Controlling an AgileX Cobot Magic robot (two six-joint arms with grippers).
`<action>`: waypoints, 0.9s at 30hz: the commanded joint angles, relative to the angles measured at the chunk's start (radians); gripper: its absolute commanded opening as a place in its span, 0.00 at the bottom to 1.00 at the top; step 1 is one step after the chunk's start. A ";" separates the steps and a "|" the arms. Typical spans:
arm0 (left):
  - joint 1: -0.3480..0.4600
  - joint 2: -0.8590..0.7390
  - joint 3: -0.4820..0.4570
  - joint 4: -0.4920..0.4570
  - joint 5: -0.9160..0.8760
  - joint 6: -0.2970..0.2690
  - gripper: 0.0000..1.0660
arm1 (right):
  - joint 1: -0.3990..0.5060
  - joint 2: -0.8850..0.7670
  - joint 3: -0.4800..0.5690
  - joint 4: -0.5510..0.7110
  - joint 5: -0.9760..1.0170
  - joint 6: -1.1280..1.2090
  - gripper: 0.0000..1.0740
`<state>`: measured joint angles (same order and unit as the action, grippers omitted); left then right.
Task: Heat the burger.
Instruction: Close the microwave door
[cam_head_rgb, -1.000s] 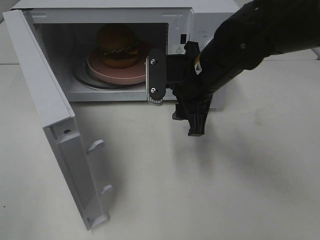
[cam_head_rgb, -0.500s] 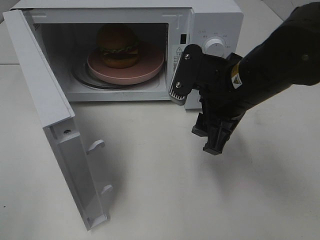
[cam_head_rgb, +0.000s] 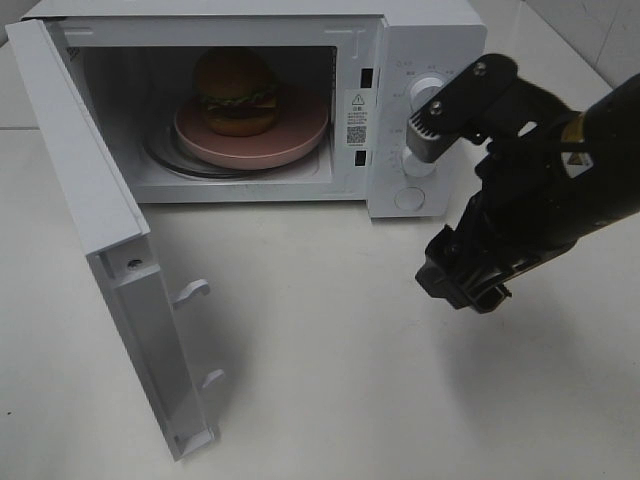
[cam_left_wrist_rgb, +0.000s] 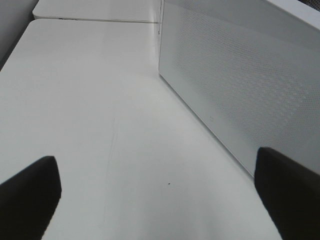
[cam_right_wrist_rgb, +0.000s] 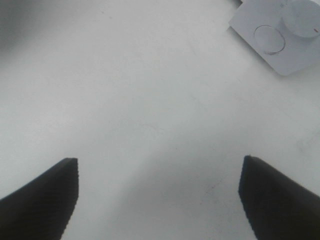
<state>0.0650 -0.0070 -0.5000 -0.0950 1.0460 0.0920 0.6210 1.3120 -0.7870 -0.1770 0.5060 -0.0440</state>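
The white table (cam_head_rgb: 330, 400) carries the boxy white microwave oven (cam_head_rgb: 430, 30), whose white door (cam_head_rgb: 80, 190) is swung wide open on the left. The black right arm (cam_head_rgb: 570, 170) hangs over the table in front of the oven's control panel, clear of the cavity. Inside, the round pink plate (cam_head_rgb: 305, 135) sits on the turntable, and the burger with glossy brown buns (cam_head_rgb: 236, 92) rests on that plate, towards its left side. The right fingers (cam_right_wrist_rgb: 42, 200) stand wide apart with only bare table between them. The left fingers (cam_left_wrist_rgb: 30, 197) are likewise spread and empty, beside the oven's perforated side wall.

We judge the loading done and the arm's retreat to be the step in hand. Next the door needs pushing round until its latches catch, then a round white dial (cam_head_rgb: 410, 168) needs turning.

A second ago the right arm's wrist was at the cavity mouth, just beside the plate's right rim. It has since drawn back to the right, while plate, burger and door have not shifted.
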 joint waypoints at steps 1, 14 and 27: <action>-0.005 -0.023 0.003 -0.006 -0.008 0.000 0.92 | -0.001 -0.091 0.006 0.010 0.088 0.064 0.74; -0.005 -0.023 0.003 -0.006 -0.008 0.000 0.92 | -0.001 -0.299 0.006 0.006 0.348 0.172 0.68; -0.005 -0.023 0.003 -0.006 -0.008 0.000 0.92 | -0.001 -0.485 0.006 0.007 0.659 0.187 0.68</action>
<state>0.0650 -0.0070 -0.5000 -0.0950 1.0460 0.0920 0.6210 0.8610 -0.7870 -0.1710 1.1370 0.1330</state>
